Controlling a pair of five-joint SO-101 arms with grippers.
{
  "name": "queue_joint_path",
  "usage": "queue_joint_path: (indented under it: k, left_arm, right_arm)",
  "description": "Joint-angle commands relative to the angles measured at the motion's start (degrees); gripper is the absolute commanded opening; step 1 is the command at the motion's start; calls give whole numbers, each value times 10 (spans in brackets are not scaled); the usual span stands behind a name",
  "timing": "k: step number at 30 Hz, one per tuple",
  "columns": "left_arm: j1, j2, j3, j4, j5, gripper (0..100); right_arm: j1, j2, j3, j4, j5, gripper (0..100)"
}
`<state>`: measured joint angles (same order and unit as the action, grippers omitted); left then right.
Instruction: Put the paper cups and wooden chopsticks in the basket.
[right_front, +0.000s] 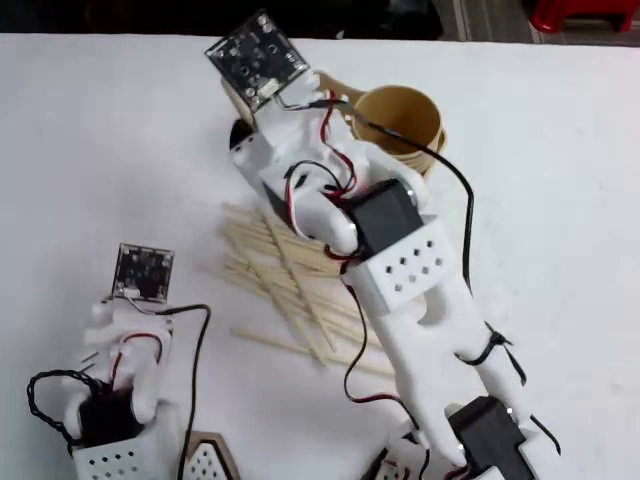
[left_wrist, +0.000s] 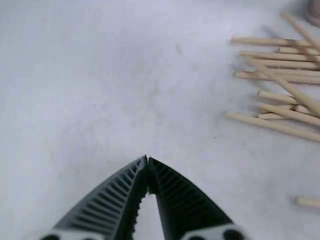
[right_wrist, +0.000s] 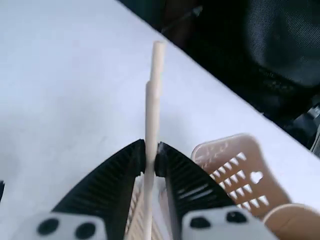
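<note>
Right gripper (right_wrist: 150, 150), above the basket (right_wrist: 235, 165), clamps two wooden chopsticks (right_wrist: 154, 95). Paper cup (right_front: 400, 118) stands at the basket's edge, and loose chopsticks (right_front: 285, 290) lie beside the basket. Left gripper (left_wrist: 148, 162), well apart from the basket, is closed on nothing.

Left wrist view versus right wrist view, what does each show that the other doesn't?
Left wrist, not right: the left gripper shut on nothing, with loose wooden chopsticks lying farther off. Right wrist, not left: the right gripper shut on held chopsticks, at the perforated basket. Both: the white table.
</note>
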<state>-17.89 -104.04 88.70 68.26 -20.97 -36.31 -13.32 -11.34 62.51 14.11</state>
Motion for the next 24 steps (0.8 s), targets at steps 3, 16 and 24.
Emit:
queue_joint_path:
  k: [3,16,24]
  left_arm:
    - [-6,-5,-2,-11,-7,24]
    - [-6,-5,-2,-11,-7,24]
    - [-6,-5,-2,-12,-7,24]
  right_arm:
    - [7,-22,-119,-1,-4,18]
    - [102,32,-133,-208,-4,19]
    - [138,147,-133,-206,-5,19]
